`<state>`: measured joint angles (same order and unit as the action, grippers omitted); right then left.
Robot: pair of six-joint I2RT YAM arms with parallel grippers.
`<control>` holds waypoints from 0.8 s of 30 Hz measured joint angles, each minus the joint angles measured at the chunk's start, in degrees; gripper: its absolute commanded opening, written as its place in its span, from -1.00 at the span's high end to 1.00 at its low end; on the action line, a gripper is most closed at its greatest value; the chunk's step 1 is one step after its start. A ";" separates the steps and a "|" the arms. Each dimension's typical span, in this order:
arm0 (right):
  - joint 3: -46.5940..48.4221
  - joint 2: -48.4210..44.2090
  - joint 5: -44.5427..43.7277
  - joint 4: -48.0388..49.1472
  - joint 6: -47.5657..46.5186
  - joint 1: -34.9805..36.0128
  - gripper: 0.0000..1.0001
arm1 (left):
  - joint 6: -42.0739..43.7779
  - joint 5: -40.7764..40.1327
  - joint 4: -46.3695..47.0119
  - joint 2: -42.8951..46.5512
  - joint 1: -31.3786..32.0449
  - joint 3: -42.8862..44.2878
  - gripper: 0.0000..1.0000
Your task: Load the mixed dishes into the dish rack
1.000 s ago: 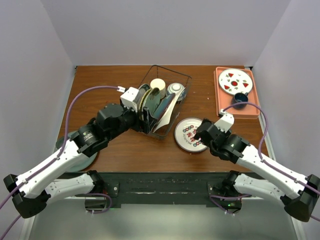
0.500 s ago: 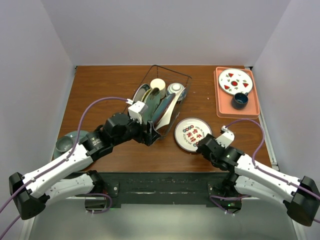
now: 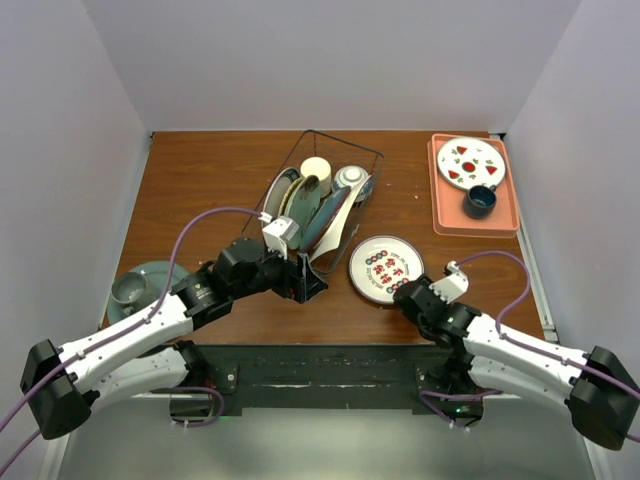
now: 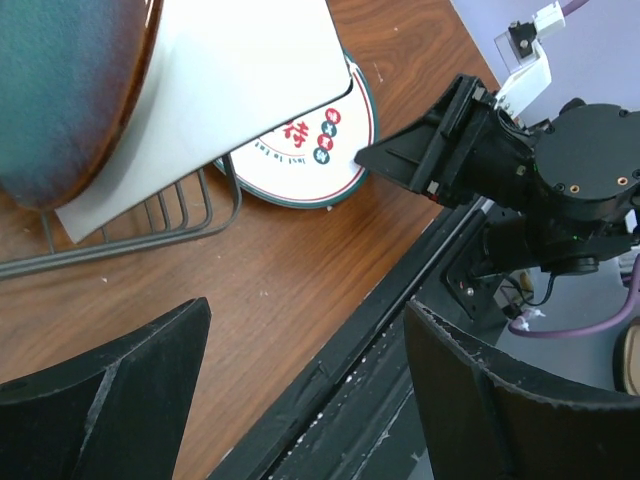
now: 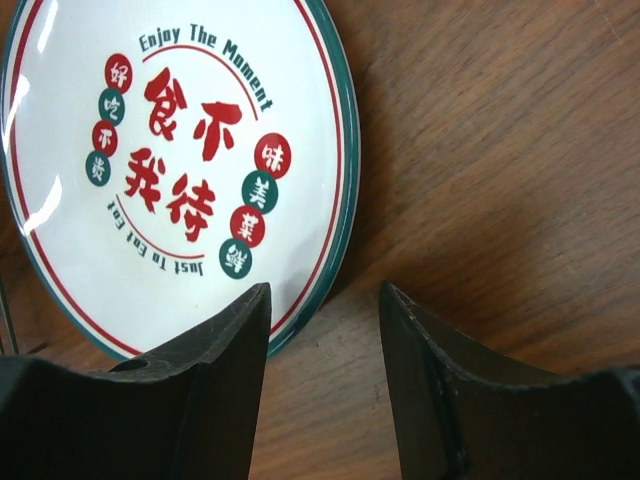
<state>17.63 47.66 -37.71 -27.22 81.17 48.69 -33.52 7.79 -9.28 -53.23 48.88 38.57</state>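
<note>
Orange tray (image 3: 449, 223), grey-green plate (image 3: 158, 272), grey cup (image 3: 128, 290)

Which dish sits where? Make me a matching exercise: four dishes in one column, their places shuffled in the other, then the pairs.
Dishes
1. cream mug
2. white plate with dark patterned rim
3. dark blue cup
4. small grey cup

Places
A. on the orange tray
B. flat on the table, beside the dish rack
C. inside the dish rack
D. on the grey-green plate

Pairs: 1-C, 2-B, 3-A, 4-D
</note>
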 measured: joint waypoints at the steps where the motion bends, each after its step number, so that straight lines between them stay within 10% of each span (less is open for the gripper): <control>1: -0.07 0.61 -0.28 0.50 0.35 0.00 0.08 | -0.52 0.26 0.81 0.00 0.00 -0.66 -0.66; 9: -1.07 3.19 -1.81 4.83 3.61 -0.04 1.00 | -5.77 1.66 5.60 0.00 0.00 -5.95 -0.66; 24: 3.32 -12.59 -3.98 -9.81 5.97 -0.48 1.00 | -12.48 1.84 10.01 -0.66 0.00 -8.48 -0.66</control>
<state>20.95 35.07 -41.69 -37.04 87.13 48.21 -46.00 9.63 0.73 -53.89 48.88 30.09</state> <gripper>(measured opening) 0.031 0.832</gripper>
